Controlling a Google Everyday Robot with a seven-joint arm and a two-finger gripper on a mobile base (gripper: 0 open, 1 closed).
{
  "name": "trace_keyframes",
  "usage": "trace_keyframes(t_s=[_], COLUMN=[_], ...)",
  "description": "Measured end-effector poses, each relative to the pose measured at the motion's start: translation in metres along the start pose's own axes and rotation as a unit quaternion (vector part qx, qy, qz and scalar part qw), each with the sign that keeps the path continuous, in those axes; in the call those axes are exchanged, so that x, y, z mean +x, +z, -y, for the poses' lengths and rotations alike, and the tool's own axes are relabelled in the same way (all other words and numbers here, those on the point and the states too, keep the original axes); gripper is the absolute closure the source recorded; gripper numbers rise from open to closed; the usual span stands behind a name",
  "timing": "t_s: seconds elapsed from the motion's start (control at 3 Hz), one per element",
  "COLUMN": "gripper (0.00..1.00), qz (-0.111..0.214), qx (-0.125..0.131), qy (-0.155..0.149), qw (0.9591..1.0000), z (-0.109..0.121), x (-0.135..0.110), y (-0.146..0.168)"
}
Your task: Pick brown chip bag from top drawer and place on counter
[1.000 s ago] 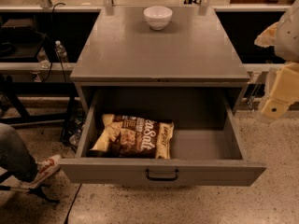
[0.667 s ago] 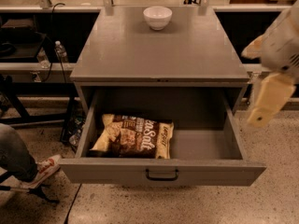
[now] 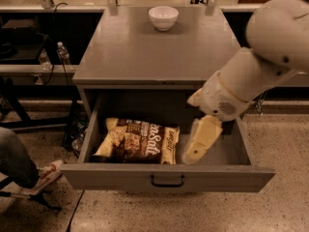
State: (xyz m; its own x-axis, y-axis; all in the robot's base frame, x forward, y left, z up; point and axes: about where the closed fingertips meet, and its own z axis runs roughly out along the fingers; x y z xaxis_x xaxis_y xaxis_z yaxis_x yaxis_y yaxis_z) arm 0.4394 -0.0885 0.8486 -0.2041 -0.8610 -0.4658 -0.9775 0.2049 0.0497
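Observation:
The brown chip bag (image 3: 139, 140) lies flat in the left half of the open top drawer (image 3: 168, 177), its white lettering facing up. The drawer is pulled fully out, with its black handle at the centre front. The grey counter (image 3: 145, 52) is the cabinet top above it. My arm comes in from the upper right, and my gripper (image 3: 199, 143) hangs down inside the drawer just to the right of the bag, a little apart from its right edge. The gripper holds nothing.
A white bowl (image 3: 163, 17) stands at the back centre of the counter. A person's leg and shoe (image 3: 43, 173) are at the lower left on the speckled floor. Dark shelving with a water bottle (image 3: 63, 53) is to the left.
My arm has swung in from the right edge toward the left and down, bringing the gripper over the drawer's right half beside the bag. The bag has not moved.

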Motion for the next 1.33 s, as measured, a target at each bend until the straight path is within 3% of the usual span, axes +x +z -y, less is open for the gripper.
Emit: trace_keyframes(t_s=[0.33, 0.67, 1.33], gripper=[0.0, 0.0, 0.0], qz=[0.06, 0.059, 0.038], qx=[-0.023, -0.023, 0.066], qy=[0.007, 0.007, 0.001], qw=[0.9979, 0.998, 0.9971], z=[0.006, 0.006, 0.07], x=[-0.025, -0.025, -0.011], y=[0.053, 0.053, 0.082])
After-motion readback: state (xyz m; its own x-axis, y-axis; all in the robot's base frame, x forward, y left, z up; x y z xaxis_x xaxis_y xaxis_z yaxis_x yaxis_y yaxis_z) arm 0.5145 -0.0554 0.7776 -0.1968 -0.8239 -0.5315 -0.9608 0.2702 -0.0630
